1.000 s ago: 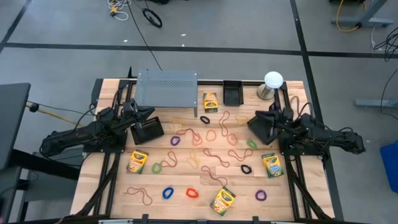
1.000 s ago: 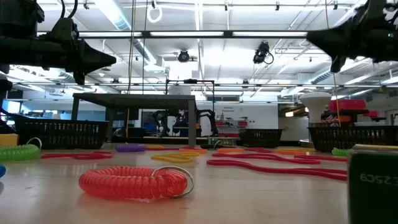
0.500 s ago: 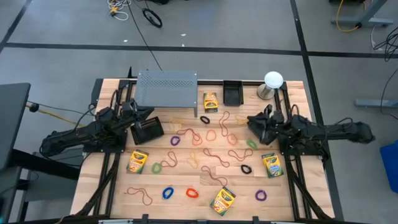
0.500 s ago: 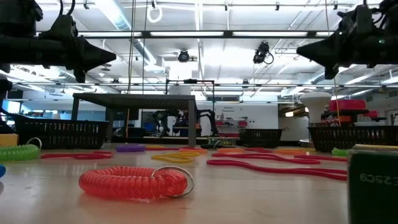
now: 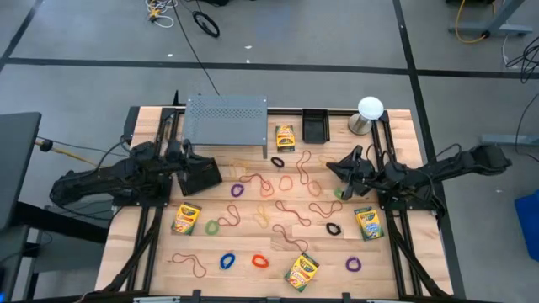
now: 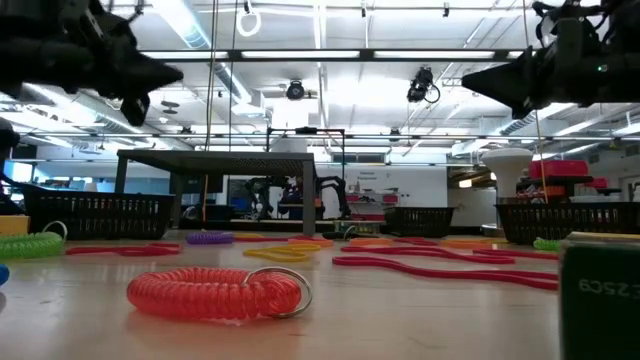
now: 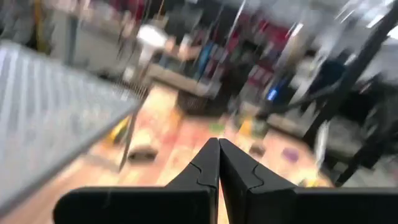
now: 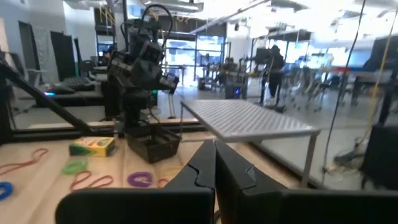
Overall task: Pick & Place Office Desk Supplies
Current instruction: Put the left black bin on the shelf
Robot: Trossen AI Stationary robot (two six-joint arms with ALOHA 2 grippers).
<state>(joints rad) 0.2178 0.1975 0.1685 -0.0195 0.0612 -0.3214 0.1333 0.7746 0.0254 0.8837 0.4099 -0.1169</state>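
Small rubber-band loops [image 5: 278, 198] in tan, red, blue, purple, green and black lie scattered over the middle of the wooden table; a red coiled one [image 6: 215, 292] lies close to the low camera. Yellow-and-green crayon boxes lie flat at the far middle [image 5: 285, 136], near left [image 5: 186, 218], right [image 5: 367, 223] and near edge [image 5: 302, 270]. My left gripper [image 5: 189, 156] is shut, level and empty above the left side of the table [image 7: 219, 143]. My right gripper [image 5: 330, 167] is shut and empty, in the air over the bands on the right [image 8: 215, 144].
A grey perforated metal shelf [image 5: 226, 119] stands at the far left. One black tray [image 5: 200, 175] sits by my left gripper, another [image 5: 315, 126] at the far edge. A white ball on a metal base [image 5: 369, 114] stands at the far right corner.
My right gripper has travelled toward the table's left, out over the bands, with the arm stretching out, and has rolled. My left gripper has risen a little and turned. Nothing on the table has moved.
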